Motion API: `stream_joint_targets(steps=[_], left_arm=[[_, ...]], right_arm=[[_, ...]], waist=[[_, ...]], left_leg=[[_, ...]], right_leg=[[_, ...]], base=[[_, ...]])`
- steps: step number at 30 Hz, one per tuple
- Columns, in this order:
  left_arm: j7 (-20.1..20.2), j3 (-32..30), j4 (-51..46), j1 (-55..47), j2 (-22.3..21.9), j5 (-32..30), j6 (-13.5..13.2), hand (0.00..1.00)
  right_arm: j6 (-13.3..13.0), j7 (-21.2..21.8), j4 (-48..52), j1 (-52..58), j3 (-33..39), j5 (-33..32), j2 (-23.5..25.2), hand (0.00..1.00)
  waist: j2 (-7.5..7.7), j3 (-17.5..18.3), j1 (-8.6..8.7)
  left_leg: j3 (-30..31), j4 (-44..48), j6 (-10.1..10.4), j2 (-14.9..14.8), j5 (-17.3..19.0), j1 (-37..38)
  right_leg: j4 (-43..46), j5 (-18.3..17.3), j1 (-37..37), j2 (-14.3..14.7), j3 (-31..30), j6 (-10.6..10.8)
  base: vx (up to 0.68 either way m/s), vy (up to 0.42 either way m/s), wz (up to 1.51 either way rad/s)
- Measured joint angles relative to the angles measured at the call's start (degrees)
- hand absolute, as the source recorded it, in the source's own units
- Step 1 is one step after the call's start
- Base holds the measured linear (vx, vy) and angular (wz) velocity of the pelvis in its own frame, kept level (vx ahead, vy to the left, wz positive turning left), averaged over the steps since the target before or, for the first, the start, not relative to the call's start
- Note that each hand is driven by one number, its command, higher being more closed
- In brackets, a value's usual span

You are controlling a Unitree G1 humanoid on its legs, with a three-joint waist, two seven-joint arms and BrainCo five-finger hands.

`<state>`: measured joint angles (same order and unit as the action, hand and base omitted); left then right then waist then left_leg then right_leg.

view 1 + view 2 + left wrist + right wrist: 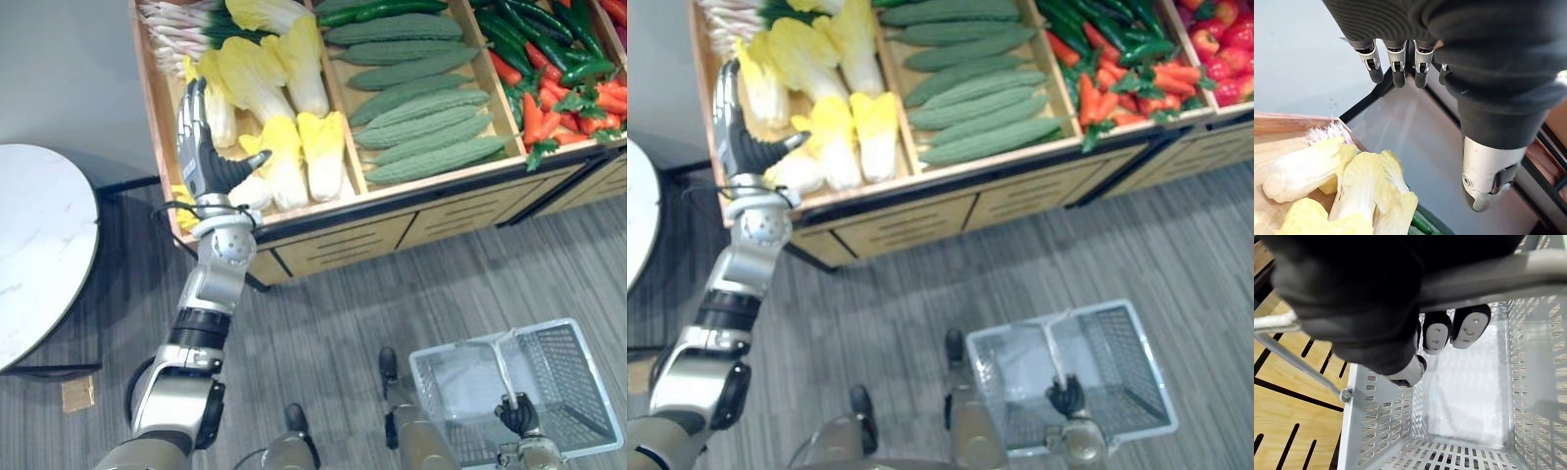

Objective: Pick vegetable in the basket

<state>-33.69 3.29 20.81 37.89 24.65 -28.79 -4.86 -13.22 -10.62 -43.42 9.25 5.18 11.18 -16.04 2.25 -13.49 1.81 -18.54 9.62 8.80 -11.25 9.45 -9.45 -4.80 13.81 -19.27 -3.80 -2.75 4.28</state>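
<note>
**A:** Left eye view, from the left: what's there?

**B:** A round table [39,245], then the left hand [203,152], raised over the left compartment of the desk [343,245]. Its fingers are straight and side by side, with the thumb stuck out toward the cabbages [279,98].

**A:** Is it touching them?

**B:** No. In the left wrist view the cabbages lie past the straight fingers [1396,68], and nothing is in the hand.

**A:** And further right?

**B:** The cabbages fill that left compartment. Gourds [421,122] lie in rows in the middle one, and carrots [534,117] are in the right one.

**A:** Where's the basket?

**B:** The basket [578,362] is low on the right, over the floor [372,304] and well apart from the desk. The right hand [516,415] is curled round its handle [505,362]. The right wrist view shows the fingertips [1469,328] wrapped under the bar.
</note>
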Motion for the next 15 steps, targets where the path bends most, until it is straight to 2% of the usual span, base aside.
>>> stream_joint_targets(steps=[3,6,10,15], left_arm=[[3.02,4.6,-0.11,0.01,5.03,-5.5,-0.29,0.0],[7.09,7.57,-0.1,0.01,7.57,-9.17,-1.21,0.0],[9.07,8.84,1.79,0.04,7.73,-11.84,-1.68,0.0],[10.34,8.97,7.0,0.23,7.72,-12.64,-0.71,0.0]], right_arm=[[0.0,0.9,0.13,0.02,-0.12,-0.01,-0.9,1.0],[-0.02,1.15,0.5,0.03,-0.14,-0.01,-1.08,1.0],[-0.07,1.21,1.05,0.03,-0.19,0.0,-1.08,1.0],[-0.07,1.18,1.42,0.05,-0.22,-0.01,-1.06,1.0]], waist=[[-0.15,0.08,-0.4],[-0.18,0.11,-0.49],[-0.32,0.19,-0.44],[-0.69,0.4,-0.34]], left_leg=[[0.29,0.49,-0.02,-0.13,0.06,-0.4],[0.51,0.55,-0.05,-0.17,0.09,-0.38],[0.49,0.69,-0.05,-0.22,0.26,-0.45],[0.13,1.04,0.08,-0.5,0.63,-0.6]], right_leg=[[0.0,0.01,0.01,-0.05,0.43,-0.01],[-0.07,0.01,0.28,-0.1,0.71,-0.01],[-0.07,0.02,0.32,-0.14,0.78,-0.02],[-0.06,0.02,0.17,0.08,0.6,-0.02]], base=[[0.0,-0.019,0.05],[0.0,-0.012,0.04],[0.0,-0.002,0.01],[0.0,-0.003,-0.01]])
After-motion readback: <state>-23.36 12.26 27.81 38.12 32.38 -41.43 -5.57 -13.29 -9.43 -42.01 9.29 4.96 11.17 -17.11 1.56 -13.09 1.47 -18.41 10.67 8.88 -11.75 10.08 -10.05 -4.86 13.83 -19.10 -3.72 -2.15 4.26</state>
